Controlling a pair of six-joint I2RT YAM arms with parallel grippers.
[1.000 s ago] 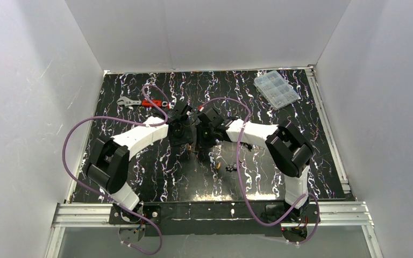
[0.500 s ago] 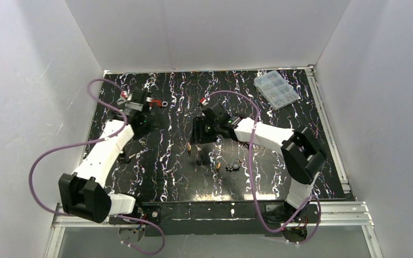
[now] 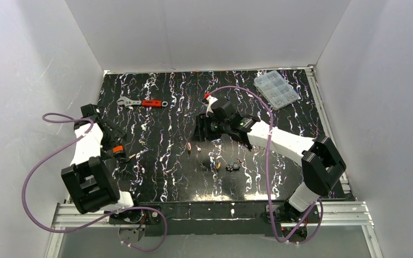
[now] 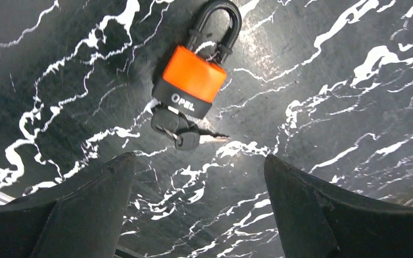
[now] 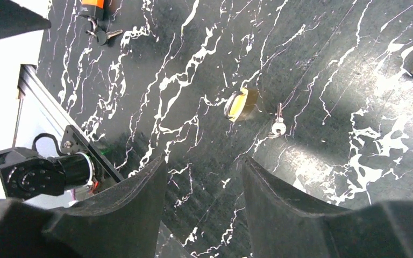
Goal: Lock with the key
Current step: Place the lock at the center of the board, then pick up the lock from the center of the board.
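Right gripper (image 5: 200, 166) released: two matte black, wedge-shaped fingers (image 5: 279, 209) parted, only bare table (image 5: 204, 129) between them. Just past the fingertips, the lock (image 5: 240, 104), small, rounded, brass-tan with a glossy face, lying loose on the table, shackle not made out. Just beside it, not touching, the key (image 5: 277, 124): thin, silvery, a short shaft on a little ring. Table top glossy black, veined with white like marble, finely scratched.

Left gripper (image 4: 197, 164) likewise released, broad dark fingers (image 4: 80, 209) set wide apart and empty, off at the left edge of the table, well apart from the lock. Ahead of them, an orange padlock (image 4: 192, 80): blocky orange body with a black band and white lettering, thick black shackle looped, both legs down at the body. Touching its base, a bunch of black keys (image 4: 176, 128) with one pale blade sticking out.

Farther off, from above: a wrench (image 3: 142, 102), silver jaw and red handle, flat near the back left; a box (image 3: 276, 88), clear plastic, split into small compartments, at the back right corner. A few more small bits (image 3: 231, 167) near the front centre, too small to tell apart.
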